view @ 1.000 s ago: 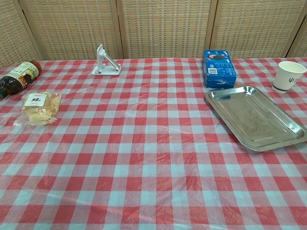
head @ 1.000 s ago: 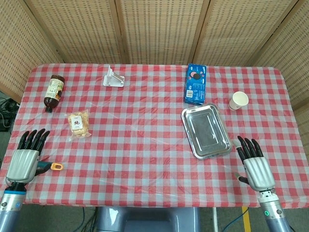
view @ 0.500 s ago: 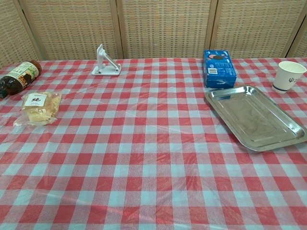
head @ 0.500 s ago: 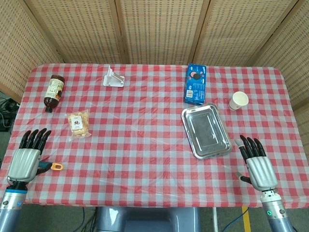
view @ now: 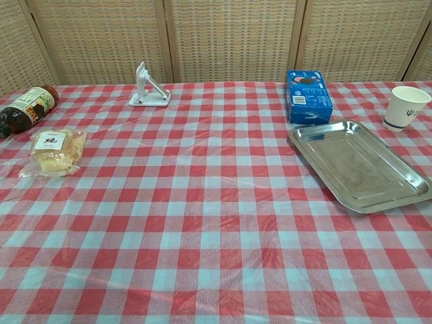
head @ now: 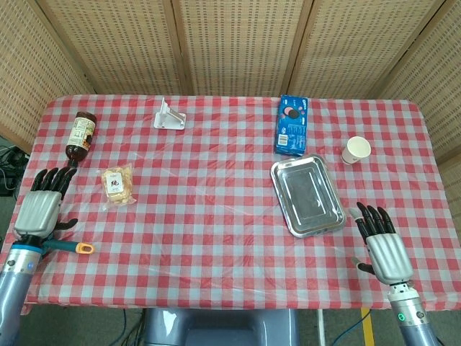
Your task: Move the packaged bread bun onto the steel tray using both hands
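Observation:
The packaged bread bun [head: 117,185] [view: 52,151], in a clear wrapper with a white label, lies flat at the table's left side. The empty steel tray [head: 307,194] [view: 356,164] sits at the right. My left hand [head: 41,205] hovers open by the table's left edge, left of the bun and apart from it. Near the front right corner my right hand [head: 381,245] is open with fingers spread, just below and right of the tray. Neither hand shows in the chest view.
A brown sauce bottle [head: 81,135] lies above the bun. A white metal bracket [head: 169,115], a blue cookie box [head: 292,125] and a paper cup [head: 356,150] stand along the back. An orange-handled tool [head: 75,248] lies at the front left edge.
My left hand has moved up along the table's left edge, toward the bottle and level with the bun. The right hand has barely shifted. Bun and tray are unmoved.

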Tool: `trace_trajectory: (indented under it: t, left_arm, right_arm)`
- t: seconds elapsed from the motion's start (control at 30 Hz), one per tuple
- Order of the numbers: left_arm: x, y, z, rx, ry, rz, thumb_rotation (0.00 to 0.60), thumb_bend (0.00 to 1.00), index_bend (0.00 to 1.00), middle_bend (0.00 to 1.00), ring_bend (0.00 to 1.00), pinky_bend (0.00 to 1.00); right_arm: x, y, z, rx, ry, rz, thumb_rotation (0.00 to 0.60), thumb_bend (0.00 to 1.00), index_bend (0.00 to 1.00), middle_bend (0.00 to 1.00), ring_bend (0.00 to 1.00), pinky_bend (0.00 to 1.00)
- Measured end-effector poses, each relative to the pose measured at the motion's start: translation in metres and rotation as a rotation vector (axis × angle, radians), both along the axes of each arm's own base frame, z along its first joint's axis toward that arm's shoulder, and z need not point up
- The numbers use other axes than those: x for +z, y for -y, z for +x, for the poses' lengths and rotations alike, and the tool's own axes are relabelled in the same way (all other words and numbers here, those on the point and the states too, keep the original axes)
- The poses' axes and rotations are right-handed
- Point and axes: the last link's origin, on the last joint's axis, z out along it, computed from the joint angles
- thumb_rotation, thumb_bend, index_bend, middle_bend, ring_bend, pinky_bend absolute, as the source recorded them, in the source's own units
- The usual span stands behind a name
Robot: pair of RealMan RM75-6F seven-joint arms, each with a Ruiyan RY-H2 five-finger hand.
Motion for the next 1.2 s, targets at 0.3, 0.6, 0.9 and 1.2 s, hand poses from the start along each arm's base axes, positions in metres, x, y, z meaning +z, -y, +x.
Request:
trace_trajectory:
  t: [0.3, 0.6, 0.9, 1.2]
  left_arm:
    - [-0.002, -0.064, 0.001, 0.096, -0.024, -0.094, 0.600, 0.08, 0.00, 0.00, 0.00, 0.00]
    - [-0.022, -0.105, 0.006, 0.164, -0.109, -0.186, 0.600, 0.08, 0.00, 0.00, 0.00, 0.00]
    - [-0.051, -0.116, 0.006, 0.251, -0.139, -0.267, 0.600, 0.08, 0.00, 0.00, 0.00, 0.00]
    - [-0.077, -0.125, 0.010, 0.274, -0.217, -0.275, 0.600, 0.09, 0.00, 0.00, 0.00, 0.00]
  right_arm:
    - [-0.001, 0.003, -0.003, -0.013, 0.008, 0.006, 0.600, 0.07, 0.00, 0.00, 0.00, 0.00]
    - [0.003, 0.006, -0.006, -0.016, 0.025, -0.005, 0.600, 0.07, 0.00, 0.00, 0.00, 0.00]
    - [0.005, 0.009, -0.009, -0.014, 0.047, -0.019, 0.600, 0.07, 0.00, 0.00, 0.00, 0.00]
    - [0.006, 0.010, -0.009, 0.012, 0.071, -0.031, 0.600, 0.07, 0.00, 0.00, 0.00, 0.00]
